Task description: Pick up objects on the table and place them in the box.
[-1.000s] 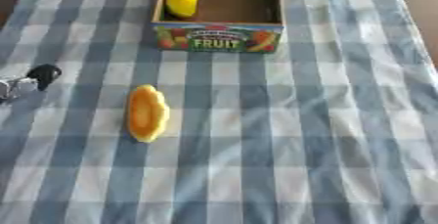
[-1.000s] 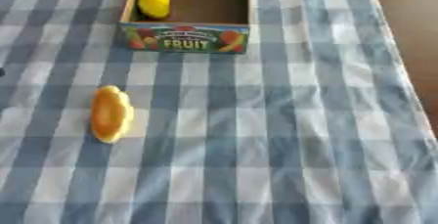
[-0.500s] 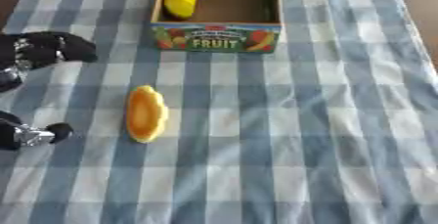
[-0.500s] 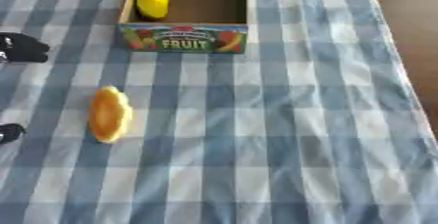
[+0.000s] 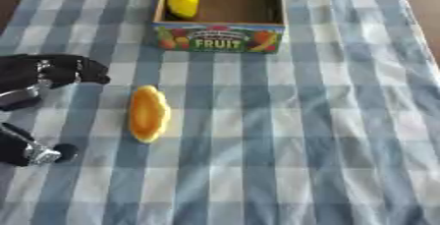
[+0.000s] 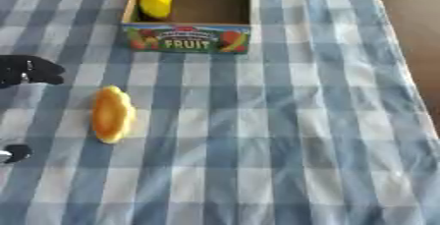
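An orange-yellow oblong object [image 5: 148, 114] lies on the checked cloth, left of centre. The cardboard box [image 5: 219, 37] with "FRUIT" on its front stands at the far middle, and a yellow object [image 5: 183, 0] rests in its left part. My left hand [image 5: 47, 74] comes in from the left edge, black, its fingers spread and open: the upper fingers hover just left of the orange object's far end, and the thumb tip [image 5: 51, 153] shows lower down. Nothing is held. The right hand shows in no view.
The blue and white checked tablecloth [image 6: 301, 121] covers the table. Its right edge runs along a brown strip [image 6: 412, 17] at the upper right. Wide bare cloth lies right of the orange object and in front of it.
My left hand has moved in from the left edge toward the orange object, showing more of its fingers and thumb. The orange object and the box have not moved.
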You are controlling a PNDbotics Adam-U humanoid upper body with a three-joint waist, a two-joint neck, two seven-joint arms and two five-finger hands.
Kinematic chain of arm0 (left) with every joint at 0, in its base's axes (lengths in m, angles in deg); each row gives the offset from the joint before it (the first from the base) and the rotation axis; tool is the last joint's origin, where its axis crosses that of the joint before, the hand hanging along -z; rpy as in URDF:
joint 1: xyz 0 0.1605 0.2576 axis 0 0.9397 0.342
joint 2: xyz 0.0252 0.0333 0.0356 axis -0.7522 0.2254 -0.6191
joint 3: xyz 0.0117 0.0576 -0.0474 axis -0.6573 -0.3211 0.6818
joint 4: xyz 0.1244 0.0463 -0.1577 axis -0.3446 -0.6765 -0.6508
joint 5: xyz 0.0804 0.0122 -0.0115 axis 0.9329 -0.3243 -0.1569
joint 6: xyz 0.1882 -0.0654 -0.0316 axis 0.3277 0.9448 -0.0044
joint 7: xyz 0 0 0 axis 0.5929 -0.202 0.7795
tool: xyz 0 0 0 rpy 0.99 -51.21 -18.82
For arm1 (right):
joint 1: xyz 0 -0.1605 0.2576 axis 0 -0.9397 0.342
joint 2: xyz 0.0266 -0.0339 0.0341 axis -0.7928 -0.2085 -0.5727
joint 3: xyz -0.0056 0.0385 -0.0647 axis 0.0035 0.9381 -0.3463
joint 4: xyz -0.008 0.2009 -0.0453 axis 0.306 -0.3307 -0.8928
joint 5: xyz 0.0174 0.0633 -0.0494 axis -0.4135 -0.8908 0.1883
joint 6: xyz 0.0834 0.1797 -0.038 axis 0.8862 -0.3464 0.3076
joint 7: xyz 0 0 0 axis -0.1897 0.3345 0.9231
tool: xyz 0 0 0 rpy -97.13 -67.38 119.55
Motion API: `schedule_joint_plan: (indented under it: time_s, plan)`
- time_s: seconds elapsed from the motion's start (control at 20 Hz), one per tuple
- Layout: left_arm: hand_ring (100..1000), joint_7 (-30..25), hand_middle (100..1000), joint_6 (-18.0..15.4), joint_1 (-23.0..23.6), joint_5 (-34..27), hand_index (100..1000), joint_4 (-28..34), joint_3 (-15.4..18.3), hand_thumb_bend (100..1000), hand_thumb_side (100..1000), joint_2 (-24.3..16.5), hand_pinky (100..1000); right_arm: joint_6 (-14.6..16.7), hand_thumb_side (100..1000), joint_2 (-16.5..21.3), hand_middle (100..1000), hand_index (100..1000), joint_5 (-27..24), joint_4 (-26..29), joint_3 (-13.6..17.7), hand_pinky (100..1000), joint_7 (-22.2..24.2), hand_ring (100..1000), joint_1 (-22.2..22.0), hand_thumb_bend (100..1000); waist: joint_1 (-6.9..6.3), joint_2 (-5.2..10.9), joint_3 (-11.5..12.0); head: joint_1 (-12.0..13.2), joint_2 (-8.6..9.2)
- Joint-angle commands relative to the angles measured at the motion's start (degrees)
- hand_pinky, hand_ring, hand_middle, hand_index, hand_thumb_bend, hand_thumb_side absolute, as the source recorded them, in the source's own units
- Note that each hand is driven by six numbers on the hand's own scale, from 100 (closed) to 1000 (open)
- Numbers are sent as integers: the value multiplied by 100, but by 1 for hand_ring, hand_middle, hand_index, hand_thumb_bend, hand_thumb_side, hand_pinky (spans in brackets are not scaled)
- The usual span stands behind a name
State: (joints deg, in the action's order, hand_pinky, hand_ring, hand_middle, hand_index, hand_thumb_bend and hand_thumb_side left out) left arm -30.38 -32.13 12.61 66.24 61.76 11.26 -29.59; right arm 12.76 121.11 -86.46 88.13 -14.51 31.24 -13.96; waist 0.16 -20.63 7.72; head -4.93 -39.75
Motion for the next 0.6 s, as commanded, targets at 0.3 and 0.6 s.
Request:
schedule_joint_plan:
  time_s: [0.3,0.6]
  plan:
    - [999,200,929,211,-391,337,955,86,-179,503,100,201,947,-92,302,50,701,799,43,93,36,840,41,974,-34,100,0,98,-13,20,-22]
    - [1000,-381,943,379,-580,250,956,86,-343,506,103,346,956,-103,302,28,700,798,38,93,63,840,1,973,-58,100,-13,106,-40,-24,-25]
